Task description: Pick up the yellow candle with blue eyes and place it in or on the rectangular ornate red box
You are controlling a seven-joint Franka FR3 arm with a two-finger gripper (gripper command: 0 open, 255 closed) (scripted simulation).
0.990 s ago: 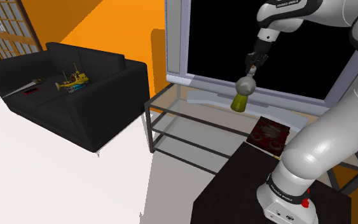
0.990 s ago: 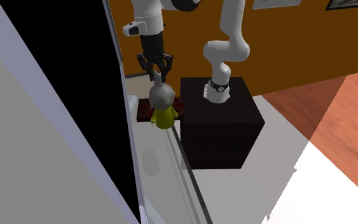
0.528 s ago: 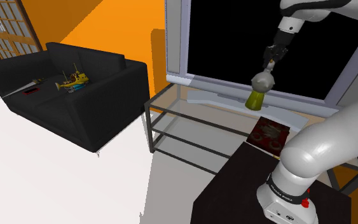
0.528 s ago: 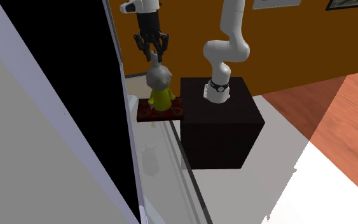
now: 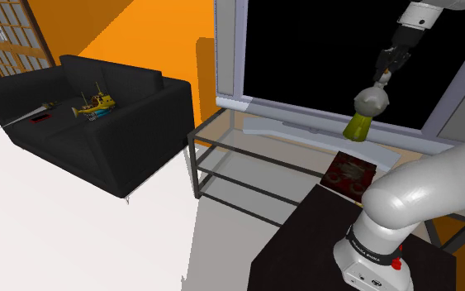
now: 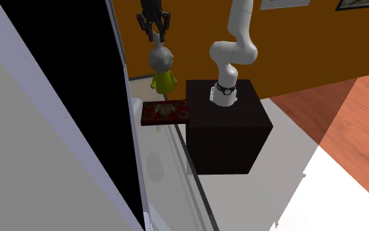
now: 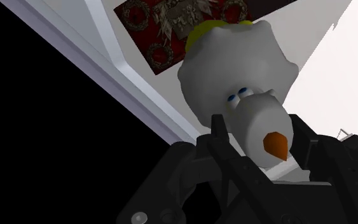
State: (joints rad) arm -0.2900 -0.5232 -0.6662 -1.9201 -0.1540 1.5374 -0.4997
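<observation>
Grips the candle [image 5: 366, 113] by its pale, orange-tipped stub with the black gripper [image 5: 385, 73] closed onto it, holds it aloft, lumpy grey blue-eyed head over smooth yellow body, above the flat rectangular red box [image 5: 350, 175], patterned with ornate wreaths, on the glass table [image 5: 243, 139].

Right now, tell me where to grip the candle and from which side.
Grip the candle by its narrow white top nub, coming straight down from above, as the gripper does: it hangs upright, and the round grey head below looks too wide to clasp.
</observation>
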